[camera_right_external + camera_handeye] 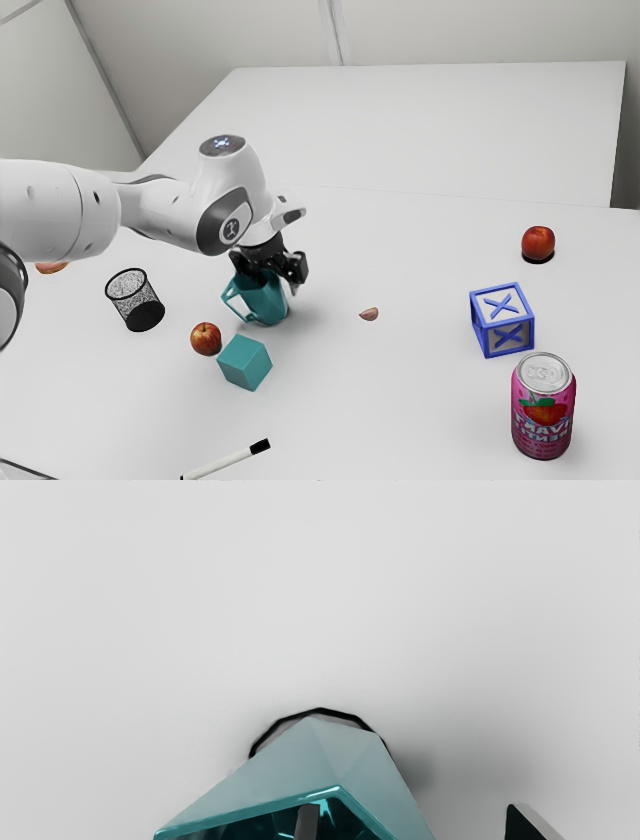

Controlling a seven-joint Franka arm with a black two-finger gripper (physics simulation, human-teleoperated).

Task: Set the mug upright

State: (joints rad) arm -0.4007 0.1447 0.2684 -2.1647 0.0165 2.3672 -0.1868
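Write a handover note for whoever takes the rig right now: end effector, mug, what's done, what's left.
End effector: open, at the mug; one finger is inside the mouth, the other outside, clear of the wall.
Mug: on the table, near the apple and the teal block.
Done: the mug's mouth faces up and it looks upright, or close to it.
Left: check that the base sits flat; if so, probably just lift the inner finger straight out without catching the rim.
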